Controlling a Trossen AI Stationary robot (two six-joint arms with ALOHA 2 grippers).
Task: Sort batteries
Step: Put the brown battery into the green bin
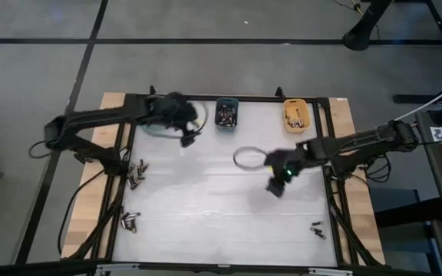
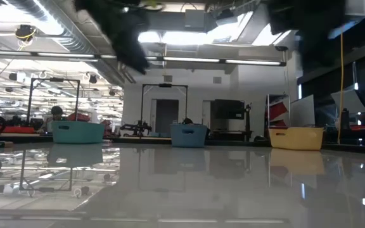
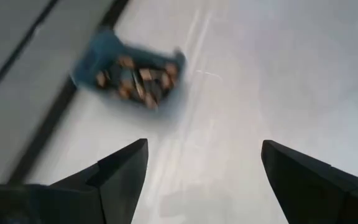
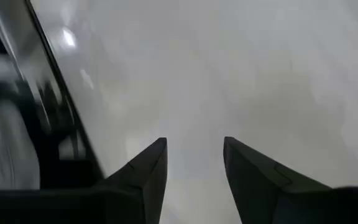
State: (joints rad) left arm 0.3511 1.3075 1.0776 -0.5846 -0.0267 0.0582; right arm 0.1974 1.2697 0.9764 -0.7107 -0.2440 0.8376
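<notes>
Loose batteries lie on the white table in three small groups: at the left edge, the near-left and the near-right corner. More batteries fill the blue bin, and some lie in the orange bin. My left gripper hangs open above the table between the teal bin and the blue bin, holding nothing. My right gripper is open over bare table right of the middle, empty.
Three bins stand in a row along the far edge: teal, blue, orange. My left arm partly covers the teal bin from above. A dark frame borders the table's sides. The middle and near part of the table is bare.
</notes>
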